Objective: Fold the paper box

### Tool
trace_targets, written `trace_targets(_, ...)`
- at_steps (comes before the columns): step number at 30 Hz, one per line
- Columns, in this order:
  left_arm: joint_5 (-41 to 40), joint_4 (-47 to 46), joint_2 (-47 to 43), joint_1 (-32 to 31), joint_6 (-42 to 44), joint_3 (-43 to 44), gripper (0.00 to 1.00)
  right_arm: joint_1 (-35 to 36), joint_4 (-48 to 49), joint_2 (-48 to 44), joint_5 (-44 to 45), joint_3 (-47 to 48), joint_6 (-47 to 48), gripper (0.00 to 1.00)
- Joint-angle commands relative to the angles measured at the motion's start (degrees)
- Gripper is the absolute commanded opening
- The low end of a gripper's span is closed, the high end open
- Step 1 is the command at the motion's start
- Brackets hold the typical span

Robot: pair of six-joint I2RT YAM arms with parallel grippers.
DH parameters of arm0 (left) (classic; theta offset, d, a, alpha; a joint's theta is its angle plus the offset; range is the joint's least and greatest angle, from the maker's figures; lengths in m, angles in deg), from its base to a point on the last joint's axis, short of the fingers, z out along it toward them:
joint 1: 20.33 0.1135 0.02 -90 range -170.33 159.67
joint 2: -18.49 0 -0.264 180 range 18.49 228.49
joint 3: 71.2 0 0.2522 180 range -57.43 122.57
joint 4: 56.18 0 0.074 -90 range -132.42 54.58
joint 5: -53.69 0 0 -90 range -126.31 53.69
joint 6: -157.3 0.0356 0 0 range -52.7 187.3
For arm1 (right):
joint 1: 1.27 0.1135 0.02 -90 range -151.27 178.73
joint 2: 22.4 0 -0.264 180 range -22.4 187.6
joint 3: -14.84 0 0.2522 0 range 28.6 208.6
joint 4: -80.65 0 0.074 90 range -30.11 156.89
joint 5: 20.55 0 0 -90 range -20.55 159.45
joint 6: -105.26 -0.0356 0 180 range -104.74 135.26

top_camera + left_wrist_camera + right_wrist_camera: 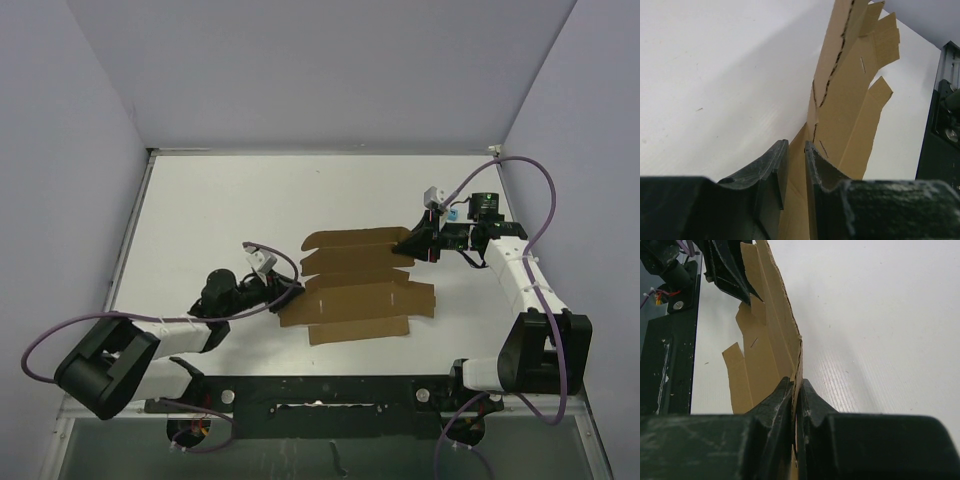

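From above, the paper box [360,285] is held up over the middle of the desk [250,200], a bent brown sheet with flaps notched along its far and near edges. My left claw [290,292] reaches in low from the left and meets the sheet's left edge. My right claw [408,247] comes from the right and sits at the sheet's far right corner.

Through my left wrist camera, the paper box [850,90] runs away from me above the white desk [715,75], its dashed crease lines and short slits plain to see. My left claw [796,150] stands narrow, one black finger on each side of the cardboard's near edge. I cannot tell whether the fingers actually press on it or only bracket it.

Through my right wrist camera, my right claw [796,385] is closed tight on the edge of the paper box [765,340], with only the thickness of the cardboard between the fingers. The sheet stretches away from that grip, bowed slightly, with a flap and a small slit showing on its left side. The white desk [880,315] fills the right of the view.
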Motion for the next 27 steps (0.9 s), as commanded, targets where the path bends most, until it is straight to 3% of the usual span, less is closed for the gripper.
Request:
trace_targets(1, 7.0, -9.5, 3.8, -0.3, 4.9, 3.8, 0.19, 0.1, 1.2, -2.2, -4.0, 2.2, -0.4, 0.00)
trace_targets(15, 14.1, -29.5, 17.4, -0.3, 0.6, 6.1, 0.29, 0.1, 1.2, -2.3, -5.7, 2.1, -0.3, 0.00)
trace_targets(27, 15.3, -28.2, 20.1, -0.1, 1.0, 8.1, 0.34, 0.1, 1.1, -2.3, -7.8, 1.9, -0.2, 0.00)
